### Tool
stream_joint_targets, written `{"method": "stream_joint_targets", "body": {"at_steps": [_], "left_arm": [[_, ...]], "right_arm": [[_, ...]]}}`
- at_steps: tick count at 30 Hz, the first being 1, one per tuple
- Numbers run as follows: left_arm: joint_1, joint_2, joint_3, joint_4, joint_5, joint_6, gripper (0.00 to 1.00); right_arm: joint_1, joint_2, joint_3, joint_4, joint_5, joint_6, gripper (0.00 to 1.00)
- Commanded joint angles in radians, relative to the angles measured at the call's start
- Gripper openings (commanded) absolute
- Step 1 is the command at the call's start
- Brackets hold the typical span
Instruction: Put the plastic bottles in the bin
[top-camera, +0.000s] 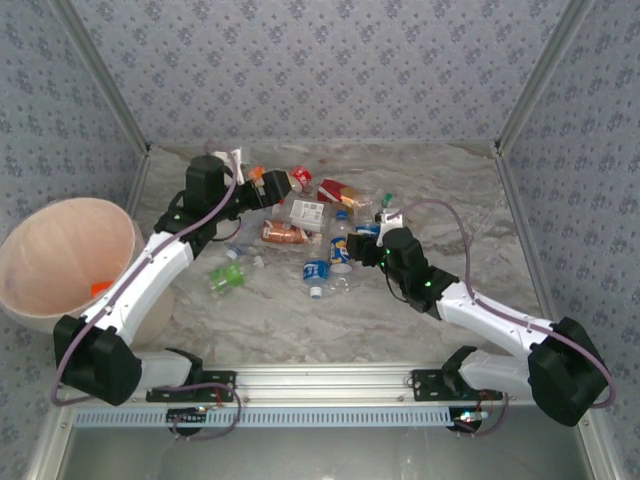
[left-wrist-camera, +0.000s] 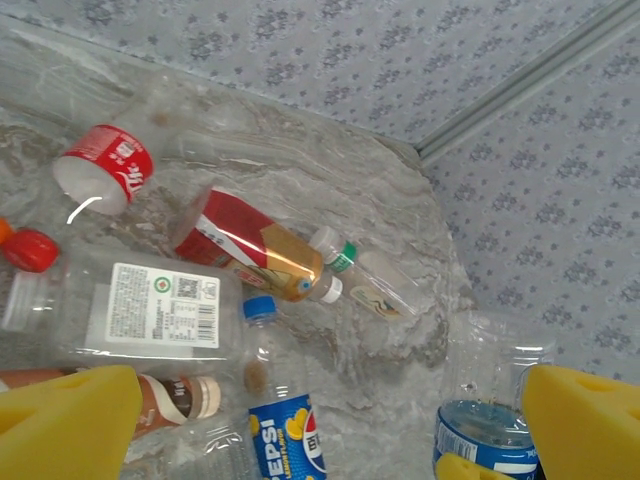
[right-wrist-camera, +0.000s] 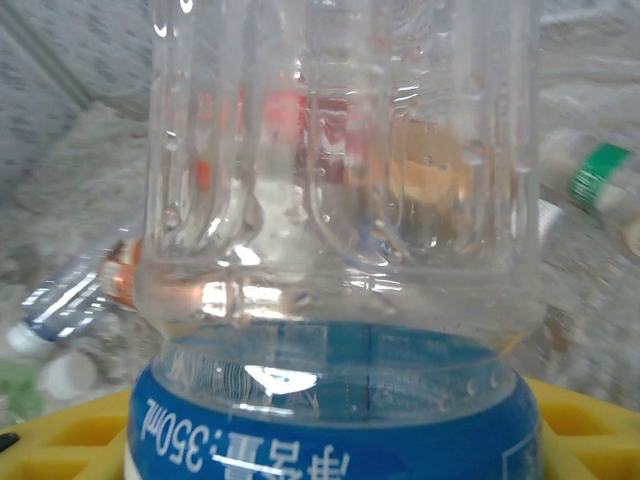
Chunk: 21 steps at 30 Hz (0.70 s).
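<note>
Several crushed plastic bottles lie in a pile mid-table. My left gripper (top-camera: 252, 193) hovers open over the pile's left side, yellow pads (left-wrist-camera: 70, 420) wide apart. Below it lie a Pepsi bottle (left-wrist-camera: 285, 430), a white-labelled bottle (left-wrist-camera: 140, 310), a red-and-gold bottle (left-wrist-camera: 250, 245) and a green-capped bottle (left-wrist-camera: 375, 280). My right gripper (top-camera: 368, 243) is shut on a clear blue-labelled bottle (right-wrist-camera: 330, 250), which also stands by the left gripper's right pad (left-wrist-camera: 495, 400). The pink-beige bin (top-camera: 70, 204) stands off the table's left edge, with an orange item inside.
A green-labelled bottle (top-camera: 228, 277) and a blue-labelled one (top-camera: 316, 270) lie nearer the front. Patterned walls close the back and both sides. The marble table (top-camera: 450, 190) is bare to the right of the pile. The left arm runs beside the bin.
</note>
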<state>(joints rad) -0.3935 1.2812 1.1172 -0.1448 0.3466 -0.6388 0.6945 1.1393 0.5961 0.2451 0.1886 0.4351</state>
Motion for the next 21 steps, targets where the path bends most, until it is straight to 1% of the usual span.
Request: {"method": "stream_joint_targets", "body": {"at_steps": [1, 4, 9, 13, 17, 21], "left_arm": [[-0.031, 0.017, -0.004, 0.070, 0.039, -0.007, 0.98], [-0.068, 0.044, -0.003, 0.103, 0.055, -0.010, 0.98], [-0.141, 0.097, 0.010, 0.142, 0.063, -0.009, 0.98], [-0.182, 0.123, 0.000, 0.195, 0.067, -0.020, 0.98], [-0.197, 0.143, -0.006, 0.219, 0.053, -0.047, 0.98], [-0.203, 0.166, 0.003, 0.227, 0.083, -0.053, 0.98]], "right_arm": [[0.006, 0.012, 0.003, 0.151, -0.163, -0.056, 0.52], [0.013, 0.049, 0.030, 0.176, -0.252, -0.055, 0.52], [0.029, 0.115, 0.075, 0.220, -0.306, -0.043, 0.54], [0.038, 0.155, 0.103, 0.253, -0.346, -0.028, 0.54], [0.040, 0.186, 0.114, 0.307, -0.380, 0.011, 0.54], [0.041, 0.205, 0.139, 0.316, -0.418, 0.023, 0.55]]}}
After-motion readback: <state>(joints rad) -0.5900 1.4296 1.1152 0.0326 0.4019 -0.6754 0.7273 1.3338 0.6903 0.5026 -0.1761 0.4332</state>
